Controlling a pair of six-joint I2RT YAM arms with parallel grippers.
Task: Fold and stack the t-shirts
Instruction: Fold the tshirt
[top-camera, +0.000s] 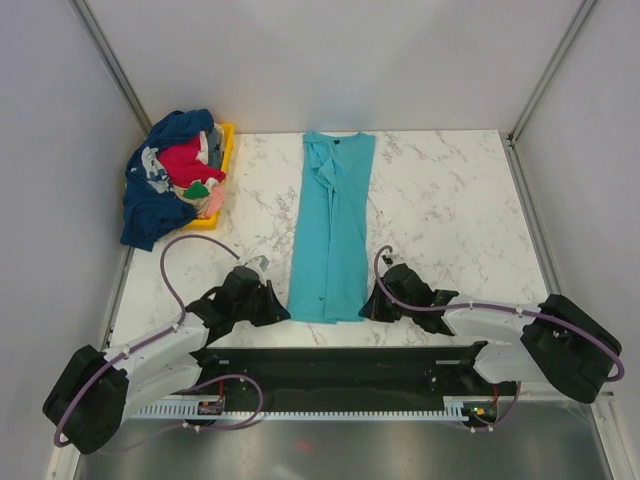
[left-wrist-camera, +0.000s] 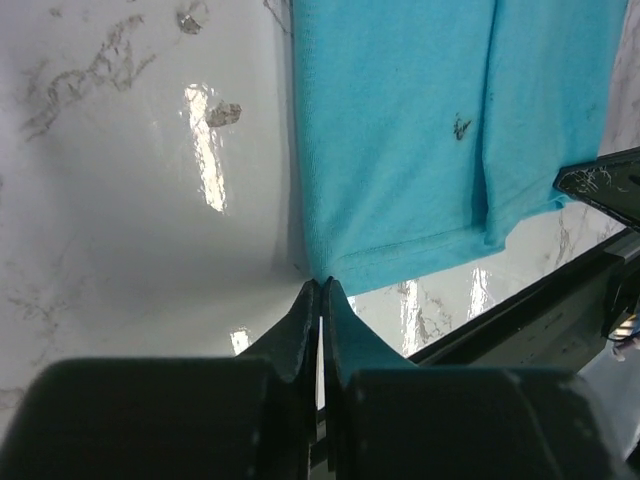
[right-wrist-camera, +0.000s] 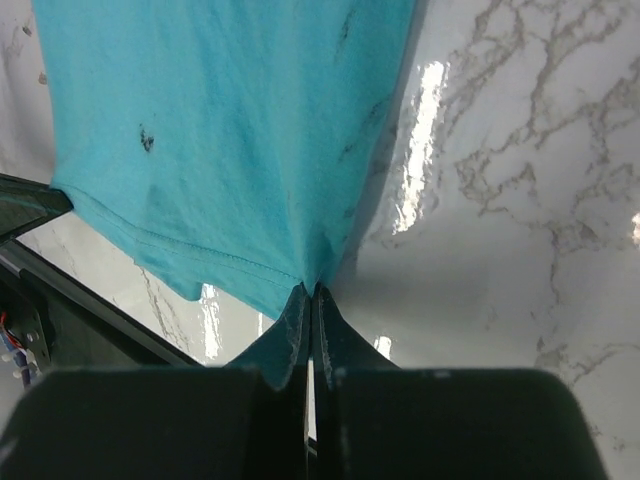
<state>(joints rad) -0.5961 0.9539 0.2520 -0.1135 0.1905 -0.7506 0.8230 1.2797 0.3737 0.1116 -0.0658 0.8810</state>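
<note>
Running lengthwise down the middle of the counter (top-camera: 440, 200), the turquoise t-shirt (top-camera: 332, 230) lies as a narrow strip. Its collar end is near the far edge and its hem is just short of the near edge. Its long axis points straight away from the arm bases, so the whole length of cloth lies ahead of both tools, toward the far edge.

The left tool (top-camera: 280, 312) sits at the hem's left corner and the right tool (top-camera: 368, 312) at its right corner, one on each side of the strip and about level with each other. Neither arm is nearer, so this looks like a grip shared by both.

In the left wrist view the left tool (left-wrist-camera: 321, 285) has its fingers pressed together with their tips on the very corner of the hem. It appears to pinch only a small bite of cloth. In the right wrist view the right tool (right-wrist-camera: 308, 290) is likewise pressed together on the opposite corner, with turquoise cloth showing beside the fingers.

Since the shirt stretches away from both tools, the likely next move is to carry the hem toward the collar, and the two tools would need to travel together or the strip will skew.

The remaining t-shirts (top-camera: 170, 175) sit heaped at the far left corner, spilling over a yellow tray (top-camera: 228, 140), well apart from the turquoise one.
</note>
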